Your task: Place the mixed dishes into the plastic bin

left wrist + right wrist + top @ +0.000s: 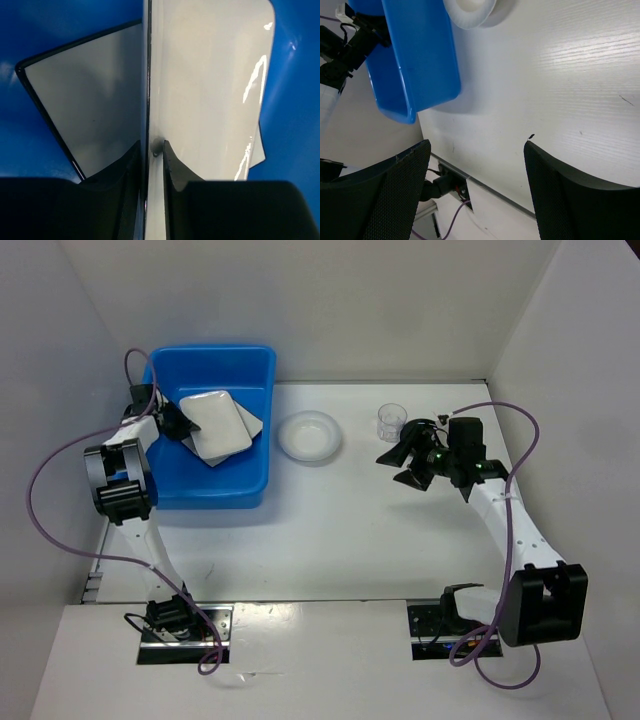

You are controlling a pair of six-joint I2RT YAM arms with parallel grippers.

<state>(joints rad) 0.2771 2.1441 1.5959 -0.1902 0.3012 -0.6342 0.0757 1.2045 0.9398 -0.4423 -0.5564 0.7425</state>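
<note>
Right, tray (215,427) is inside the bin (215,495), lying on top of the plate (253,423). In the top view the tray's long axis runs diagonally, from the bin's far-left toward its near-right. The plate's dark edge pokes out past the tray at the right and the near-left. Can't tell if the tray lies flat on the plate or has its left side raised.

Left jaws reach into the bin from its left wall and sit at the tray's left long edge. In the left wrist view the tray rim runs edge-on straight between the two fingers, one finger on each face, plate to the left of it. Fingers are very close to the rim, but can't tell whether they pinch it or have let go.

The bin sits at the far-left of the table (350,530). The round dish (309,435) is on the table just right of the bin, and the cup (391,420) is further right, upright.

Right jaws spread wide, nothing between them, over the table just on the near side of the cup, apart from it.
</note>
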